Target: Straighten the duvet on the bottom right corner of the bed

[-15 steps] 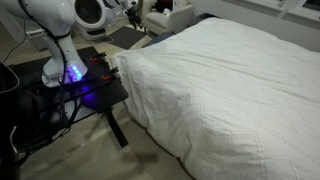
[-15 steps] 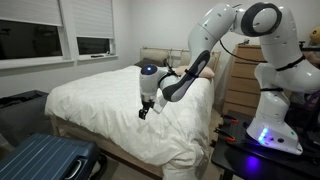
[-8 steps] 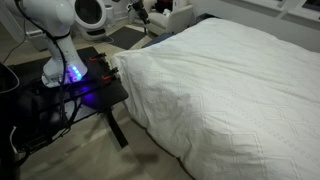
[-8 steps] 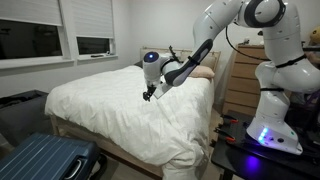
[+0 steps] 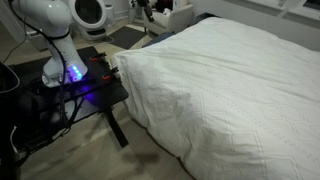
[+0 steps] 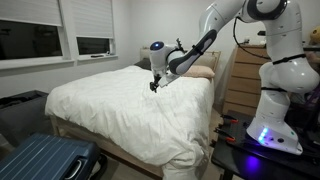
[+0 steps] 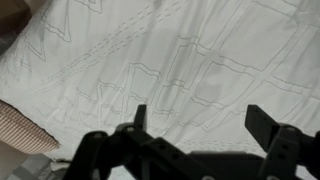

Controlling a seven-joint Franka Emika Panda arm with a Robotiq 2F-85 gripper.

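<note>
The white quilted duvet [image 5: 225, 85] covers the whole bed [image 6: 125, 115] and hangs over its near corner in both exterior views. In the wrist view the duvet [image 7: 190, 60] fills the picture, smooth with fine creases. My gripper [image 6: 154, 85] hangs in the air above the middle of the bed, near the pillows. In the wrist view the gripper [image 7: 200, 122] is open, its two black fingers wide apart with nothing between them. It does not touch the duvet.
The black robot table [image 5: 70, 85] with the glowing arm base stands beside the bed corner. A blue suitcase [image 6: 40, 160] lies on the floor in front. A wooden dresser [image 6: 240, 80] stands behind the arm. A beige pillow [image 7: 20, 130] shows at the wrist view's edge.
The arm has lifted and swung the open gripper up and away from the duvet toward the head of the bed. The duvet has not moved.
</note>
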